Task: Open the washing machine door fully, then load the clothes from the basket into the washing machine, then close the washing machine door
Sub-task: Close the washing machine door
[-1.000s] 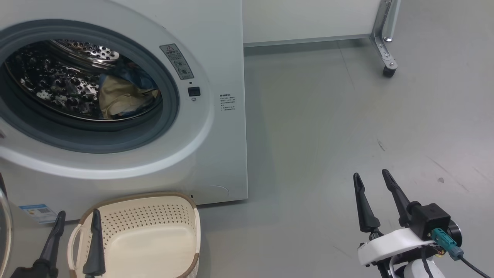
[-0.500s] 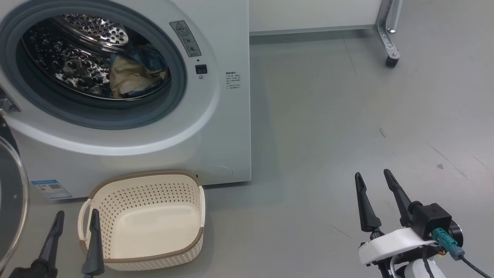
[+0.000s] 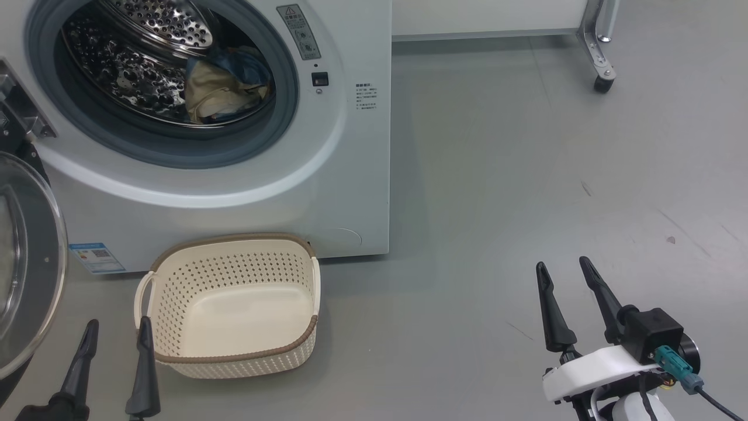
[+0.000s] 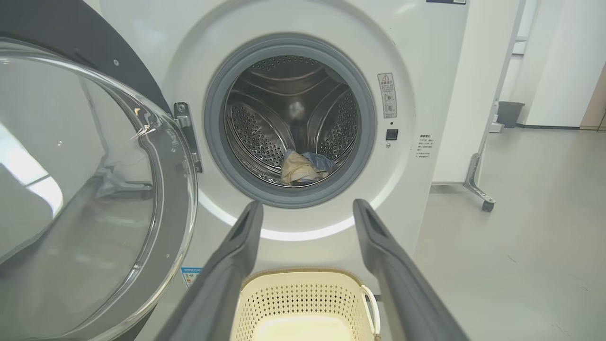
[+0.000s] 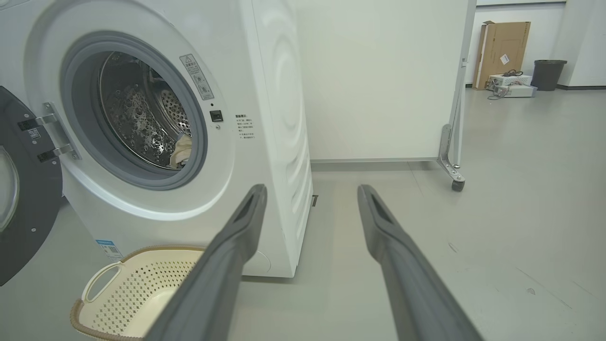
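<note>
Washer [image 3: 350,175] x1, basket [image 3: 245,358] x1, clothes [image 3: 225,93] x1

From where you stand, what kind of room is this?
Probably a lab or test space, not a home laundry: the washing machine stands on a grey floor beside a wheeled white partition, with a cardboard box farther back.
</note>
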You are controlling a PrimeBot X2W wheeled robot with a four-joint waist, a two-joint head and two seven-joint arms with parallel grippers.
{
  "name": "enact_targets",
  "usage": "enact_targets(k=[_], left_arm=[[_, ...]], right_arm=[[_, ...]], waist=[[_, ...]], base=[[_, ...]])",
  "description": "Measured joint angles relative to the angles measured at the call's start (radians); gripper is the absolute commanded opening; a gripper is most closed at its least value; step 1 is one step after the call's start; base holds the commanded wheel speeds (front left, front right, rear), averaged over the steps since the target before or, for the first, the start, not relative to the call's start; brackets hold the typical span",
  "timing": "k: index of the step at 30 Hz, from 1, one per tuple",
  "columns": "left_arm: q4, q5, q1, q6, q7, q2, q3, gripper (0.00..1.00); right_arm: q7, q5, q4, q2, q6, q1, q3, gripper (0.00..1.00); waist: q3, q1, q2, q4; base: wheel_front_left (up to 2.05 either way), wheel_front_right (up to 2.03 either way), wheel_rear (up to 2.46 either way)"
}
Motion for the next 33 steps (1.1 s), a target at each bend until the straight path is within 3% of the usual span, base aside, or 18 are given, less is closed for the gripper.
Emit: enact_targets(k=[22, 33], left_arm=[[0.012, -0.011, 0.000, 0.000, 0.000, -0.005, -0.002, 1.00], [0.041, -0.010, 0.000, 0.000, 0.000, -0.008, -0.001, 1.00]], right_arm=[[0.000, 0.007, 0.003, 0.000, 0.000, 0.001, -0.002, 1.00], [0.000, 0.006, -0.008, 0.000, 0.001, 0.021, -0.012, 1.00]], waist=[[-0.014, 0.0000, 0.0000, 0.022], [-0.019, 0.0000, 0.0000, 0.082]], base=[[-0.19, 0.19, 0.00], [0.00, 0.00, 0.00]])
